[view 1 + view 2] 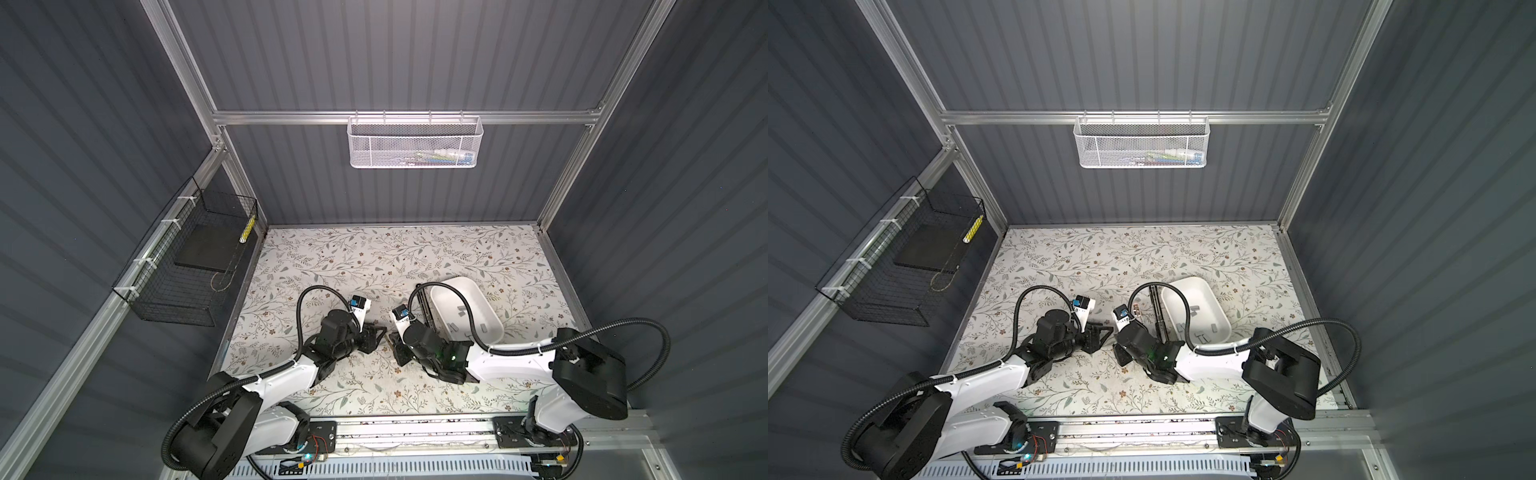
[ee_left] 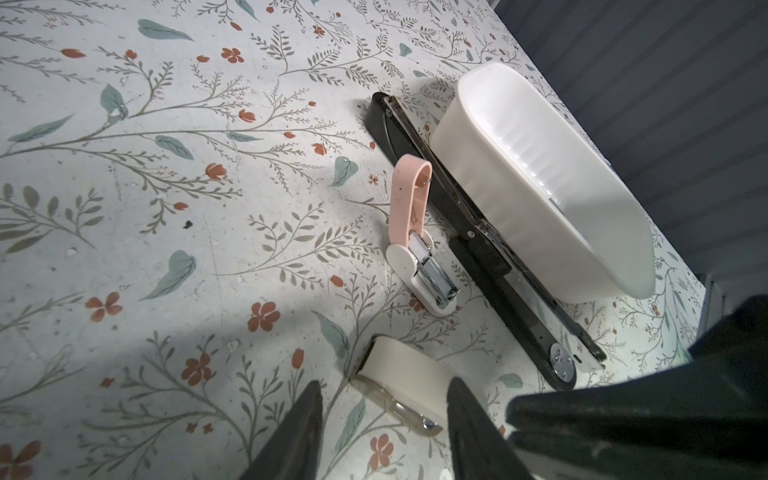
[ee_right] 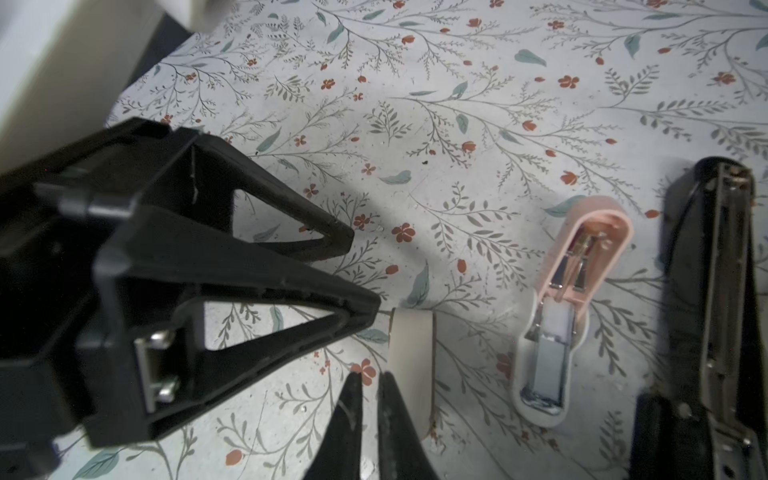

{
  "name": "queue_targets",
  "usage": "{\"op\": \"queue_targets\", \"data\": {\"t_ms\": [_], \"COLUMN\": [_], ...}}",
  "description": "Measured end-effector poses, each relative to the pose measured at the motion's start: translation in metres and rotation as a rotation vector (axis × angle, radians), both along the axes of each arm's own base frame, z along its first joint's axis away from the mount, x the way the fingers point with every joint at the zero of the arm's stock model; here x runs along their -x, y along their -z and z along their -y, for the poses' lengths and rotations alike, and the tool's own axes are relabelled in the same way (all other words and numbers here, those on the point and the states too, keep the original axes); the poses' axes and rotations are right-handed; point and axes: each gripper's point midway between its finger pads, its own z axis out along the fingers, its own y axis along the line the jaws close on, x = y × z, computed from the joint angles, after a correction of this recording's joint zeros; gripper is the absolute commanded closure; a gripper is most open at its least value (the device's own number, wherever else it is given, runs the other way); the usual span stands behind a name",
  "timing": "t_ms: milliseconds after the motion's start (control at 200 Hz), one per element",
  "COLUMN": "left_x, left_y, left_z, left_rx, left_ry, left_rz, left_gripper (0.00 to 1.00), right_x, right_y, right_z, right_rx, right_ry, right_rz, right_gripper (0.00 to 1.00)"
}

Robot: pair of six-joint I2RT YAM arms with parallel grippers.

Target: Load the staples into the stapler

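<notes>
The long black stapler (image 1: 424,307) (image 2: 478,249) lies opened flat against the left side of a white tray (image 1: 455,279). Several grey staples (image 1: 461,309) (image 1: 1202,337) lie loose inside that tray. Both grippers hang low over the table, left of the stapler, tips facing each other. My left gripper (image 2: 385,384) (image 1: 380,331) is open, with a small cream object (image 2: 401,370) ahead between its fingers; one fingertip (image 3: 374,309) touches its end. My right gripper (image 3: 371,376) (image 1: 395,345) has its fingers nearly together with nothing seen between them, just beside the cream object (image 3: 411,361).
A small pink stapler (image 2: 411,232) (image 3: 573,299) lies opened between the cream object and the black stapler. A white mesh basket (image 1: 415,141) hangs on the back wall. A black wire basket (image 1: 183,266) hangs on the left wall.
</notes>
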Motion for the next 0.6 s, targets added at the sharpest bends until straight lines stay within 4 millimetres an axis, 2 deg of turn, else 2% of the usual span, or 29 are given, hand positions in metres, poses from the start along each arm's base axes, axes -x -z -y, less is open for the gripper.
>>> {"op": "queue_targets", "data": {"t_ms": [105,370,505,600], "left_x": [0.0,0.005,0.005,0.005], "left_y": [0.0,0.006,0.004,0.002], "left_z": [0.0,-0.001,-0.001,0.001], "left_rx": [-0.005,-0.013,-0.011,-0.003], "left_ry": [0.006,0.021,0.026,0.035], "left_rz": [0.011,0.025,0.039,0.049], "left_gripper": [0.48,0.47,0.45,0.44], "right_x": [0.0,-0.002,-0.002,-0.002], "right_y": [0.008,0.014,0.026,0.028], "right_z": [0.003,0.006,0.008,0.009], "right_rx": [0.026,0.044,0.073,0.076], "right_ry": [0.01,0.023,0.032,0.04], "right_rz": [-0.01,-0.011,-0.025,-0.026], "right_gripper": [0.88,0.87,0.87,0.87]}}
